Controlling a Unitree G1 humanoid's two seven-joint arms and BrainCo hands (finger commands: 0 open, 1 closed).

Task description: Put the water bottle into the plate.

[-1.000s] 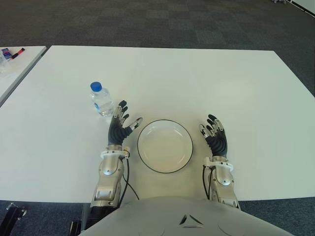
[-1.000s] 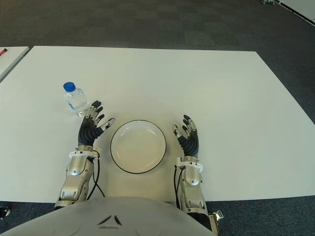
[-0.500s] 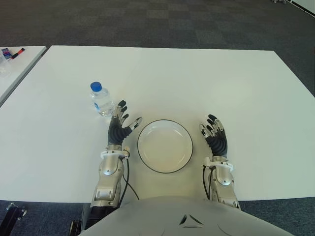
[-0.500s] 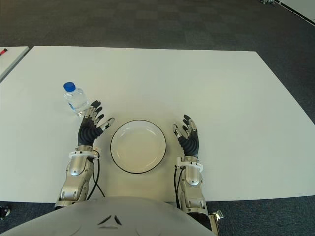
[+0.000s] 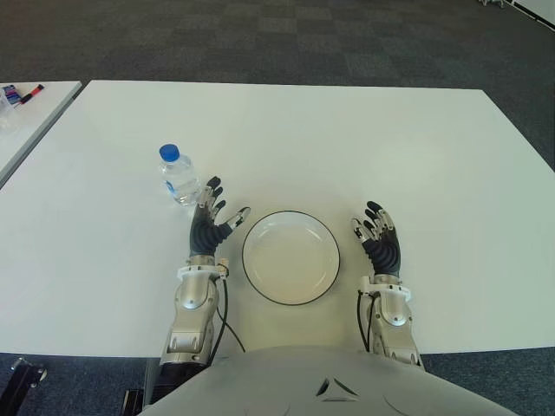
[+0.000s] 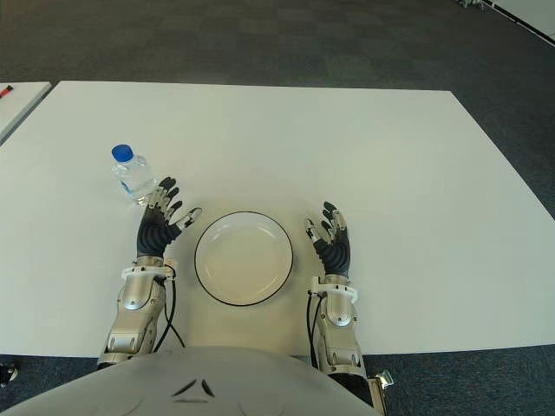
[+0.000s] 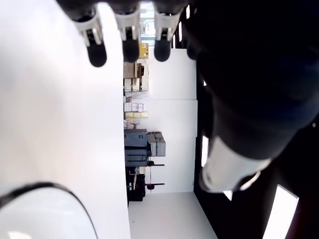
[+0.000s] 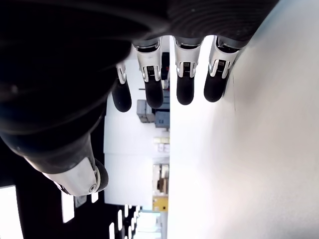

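Note:
A small clear water bottle (image 5: 179,176) with a blue cap stands upright on the white table (image 5: 364,139), left of centre. The white plate (image 5: 290,256) with a dark rim lies near the table's front edge, with nothing in it. My left hand (image 5: 213,217) is just left of the plate, fingers spread and holding nothing; its fingertips reach close to the bottle's base on the near right side. My right hand (image 5: 375,232) shows right of the plate, fingers spread and holding nothing. A curve of the plate's rim (image 7: 60,191) shows in the left wrist view.
A second white table (image 5: 26,113) stands at the far left with a marker and small items on it. Dark carpet (image 5: 277,39) lies beyond the table's far edge.

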